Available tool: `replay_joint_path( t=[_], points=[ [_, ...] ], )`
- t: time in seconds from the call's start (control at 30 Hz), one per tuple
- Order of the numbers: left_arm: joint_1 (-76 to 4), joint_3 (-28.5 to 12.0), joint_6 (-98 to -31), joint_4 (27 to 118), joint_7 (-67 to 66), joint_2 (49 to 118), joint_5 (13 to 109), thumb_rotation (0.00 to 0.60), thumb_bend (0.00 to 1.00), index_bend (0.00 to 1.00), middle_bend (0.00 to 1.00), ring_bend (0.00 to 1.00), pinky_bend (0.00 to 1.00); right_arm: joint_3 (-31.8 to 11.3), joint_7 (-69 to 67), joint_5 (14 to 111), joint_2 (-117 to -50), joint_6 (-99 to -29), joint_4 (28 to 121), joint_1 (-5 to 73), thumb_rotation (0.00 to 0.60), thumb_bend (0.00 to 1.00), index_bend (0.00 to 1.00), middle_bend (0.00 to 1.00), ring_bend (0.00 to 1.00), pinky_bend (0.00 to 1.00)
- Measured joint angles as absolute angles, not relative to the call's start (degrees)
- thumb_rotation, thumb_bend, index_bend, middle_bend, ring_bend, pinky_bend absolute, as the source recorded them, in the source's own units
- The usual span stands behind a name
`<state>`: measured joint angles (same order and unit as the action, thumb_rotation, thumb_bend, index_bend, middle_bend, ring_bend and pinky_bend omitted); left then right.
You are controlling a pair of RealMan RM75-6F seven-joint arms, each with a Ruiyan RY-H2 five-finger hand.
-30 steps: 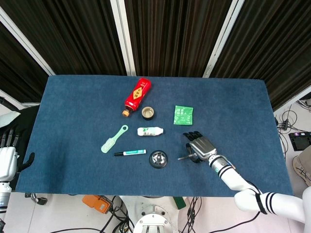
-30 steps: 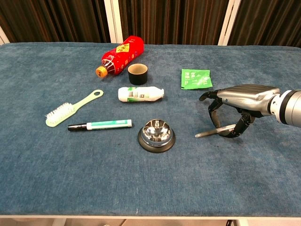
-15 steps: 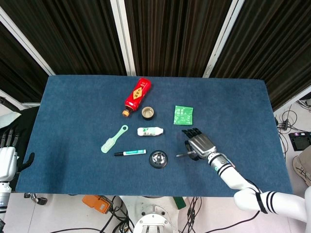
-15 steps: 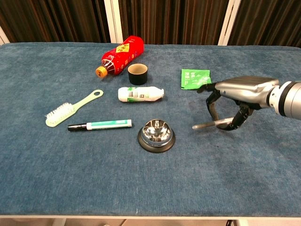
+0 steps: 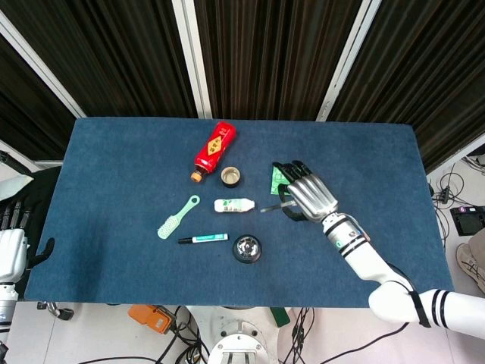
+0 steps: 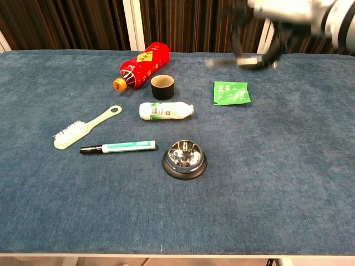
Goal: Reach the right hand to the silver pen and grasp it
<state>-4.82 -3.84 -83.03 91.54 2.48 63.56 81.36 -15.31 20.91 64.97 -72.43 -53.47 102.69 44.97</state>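
My right hand (image 5: 307, 195) (image 6: 266, 22) is raised well above the blue table, its fingers curled around the silver pen (image 5: 271, 207) (image 6: 224, 61). The pen lies roughly level and its tip sticks out to the left of the hand. In the chest view the hand and pen are blurred near the top edge. My left hand (image 5: 9, 243) hangs off the table's left side with nothing in it, its fingers only partly visible.
On the blue table (image 5: 114, 250) lie a red bottle (image 5: 213, 149), a dark cup (image 5: 231, 177), a small white bottle (image 5: 233, 205), a green brush (image 5: 176, 218), a marker (image 5: 203, 239), a metal bell (image 5: 247, 248) and a green packet (image 6: 231, 92).
My right hand has lifted the silver pen off the table and risen high, moving back toward the green packet. Nothing else on the table has moved.
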Motion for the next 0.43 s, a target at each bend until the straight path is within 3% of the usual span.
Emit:
replay_joint_path(
  t=[0.43],
  points=[
    [-4.7,-4.2,-83.0,91.2,4.1,63.5,80.8,0.600,0.31,0.14,0.00,0.04,0.14,-24.3,7.8,56.1,-68.0,-55.1,108.1,45.8,0.600,0.68,0.73,0.13,0.17,0.14]
  ],
)
